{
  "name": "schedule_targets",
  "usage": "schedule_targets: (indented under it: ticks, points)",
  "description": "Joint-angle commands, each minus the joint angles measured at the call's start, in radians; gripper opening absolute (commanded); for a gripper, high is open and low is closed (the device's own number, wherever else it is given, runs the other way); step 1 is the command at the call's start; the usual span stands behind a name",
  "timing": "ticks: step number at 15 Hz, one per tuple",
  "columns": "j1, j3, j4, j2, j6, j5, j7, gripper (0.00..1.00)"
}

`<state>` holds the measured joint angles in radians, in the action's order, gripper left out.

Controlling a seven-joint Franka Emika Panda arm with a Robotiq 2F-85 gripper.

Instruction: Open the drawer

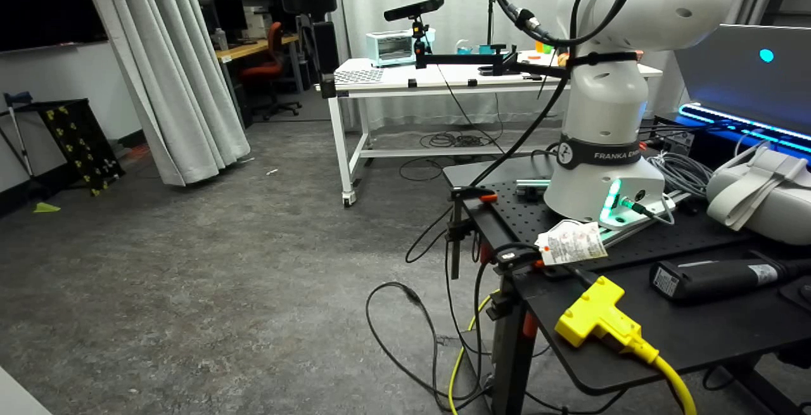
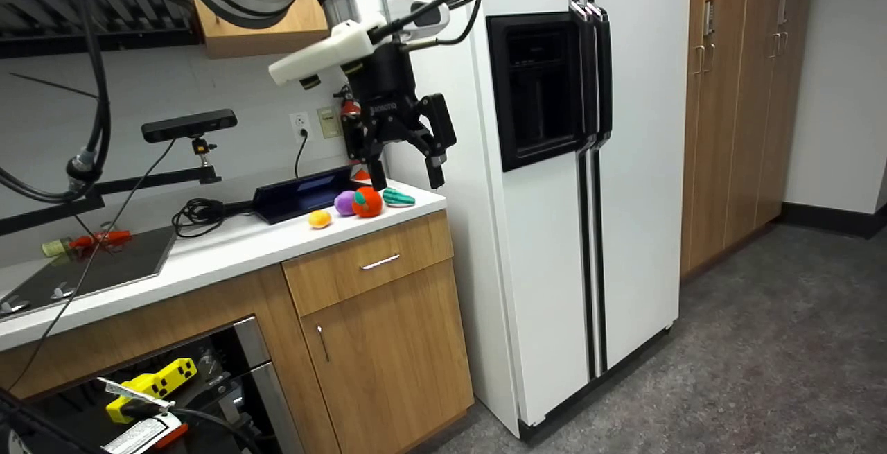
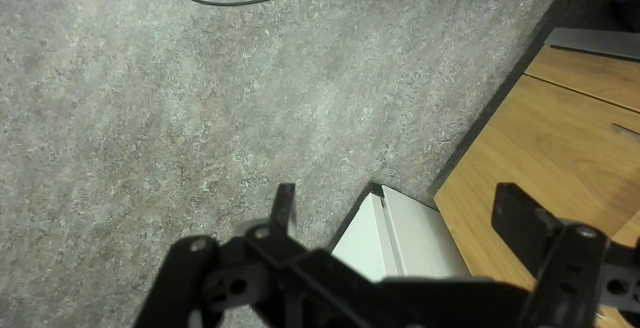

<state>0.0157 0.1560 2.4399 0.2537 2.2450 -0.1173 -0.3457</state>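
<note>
The drawer [image 2: 332, 279] sits below the white counter, its light-wood front flush with the cabinet. A slim metal handle [image 2: 380, 262] crosses that front. My gripper [image 2: 406, 175] points down in front of the counter, higher than the drawer handle and apart from it. Its jaws are spread wide with nothing between them. The wrist view looks past the two black fingers [image 3: 520, 220] to the floor, the white fridge and the wood cabinet; whether any of the drawer front shows there I cannot tell. The drawer's inside is hidden.
A cabinet door [image 2: 395, 343] with its own handle lies under the drawer. To its right stands the white fridge [image 2: 554, 253] with protruding black handles [image 2: 596, 80]. Toy fruit, including a red one [image 2: 367, 202], and a dark tablet [image 2: 305, 195] rest on the counter [image 2: 229, 256].
</note>
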Motion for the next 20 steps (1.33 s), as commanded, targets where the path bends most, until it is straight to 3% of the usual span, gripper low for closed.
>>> schedule_targets:
  ticks: [1,10,20]
  points:
    - [0.015,-0.014,0.006,-0.01,-0.009,-0.006,-0.016,1.0]
    - [-0.024,-0.038,-0.085,-0.236,0.238,0.218,-0.146,1.0]
    - [-0.006,-0.219,-0.323,-0.462,0.245,0.476,-0.209,1.0]
